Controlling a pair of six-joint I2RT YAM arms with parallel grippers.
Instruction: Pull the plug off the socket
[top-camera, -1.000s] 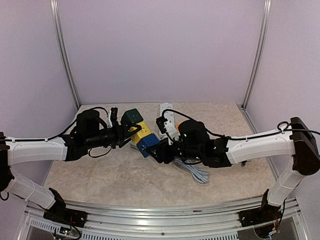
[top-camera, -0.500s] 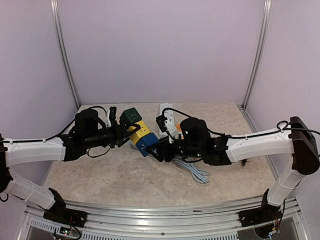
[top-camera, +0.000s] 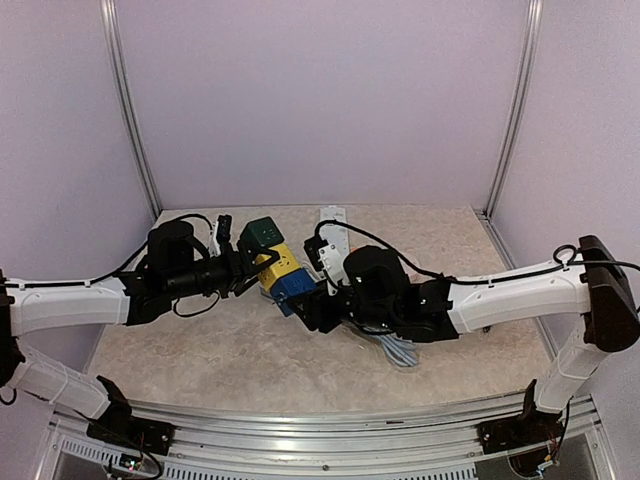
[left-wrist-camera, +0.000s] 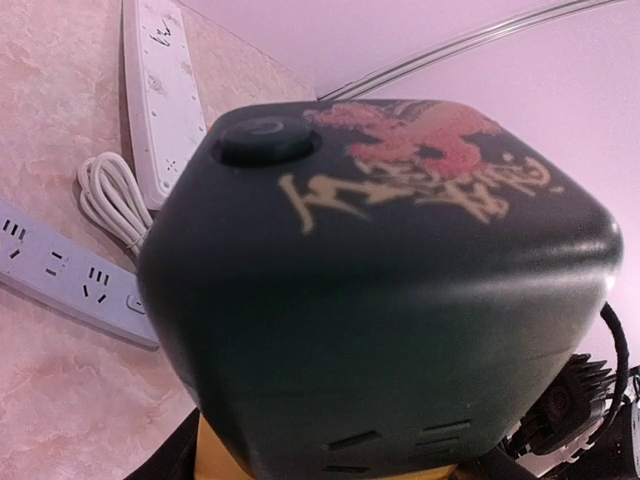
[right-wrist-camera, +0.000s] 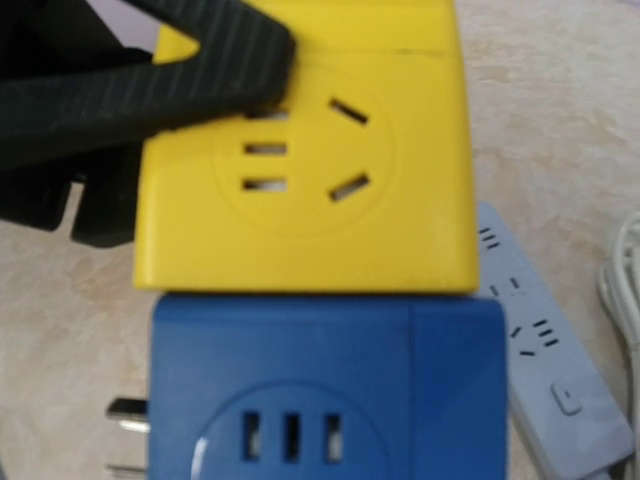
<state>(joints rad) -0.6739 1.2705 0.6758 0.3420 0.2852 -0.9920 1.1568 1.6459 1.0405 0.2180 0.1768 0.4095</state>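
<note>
Three cube adapters hang joined in a row above the table: dark green (top-camera: 262, 235), yellow (top-camera: 278, 263) and blue (top-camera: 292, 287). My left gripper (top-camera: 252, 268) is shut on the yellow socket cube (right-wrist-camera: 310, 200); one of its ribbed fingers (right-wrist-camera: 200, 60) lies across that cube's face. The green cube (left-wrist-camera: 400, 280) fills the left wrist view, with a strip of yellow (left-wrist-camera: 220, 455) under it. My right gripper (top-camera: 312, 305) is shut on the blue cube (right-wrist-camera: 330, 380), which sits flush against the yellow one. A metal prong (right-wrist-camera: 125, 420) sticks out of the blue cube's left side. The right fingers are hidden in their own view.
A white power strip (top-camera: 333, 225) lies at the back of the table. A grey power strip (right-wrist-camera: 545, 350) and coiled white cable (top-camera: 390, 345) lie under the right arm. Enclosure walls stand on three sides.
The right arm has shifted slightly left, and the joined cubes have moved a little with it. Both grips are unchanged.
</note>
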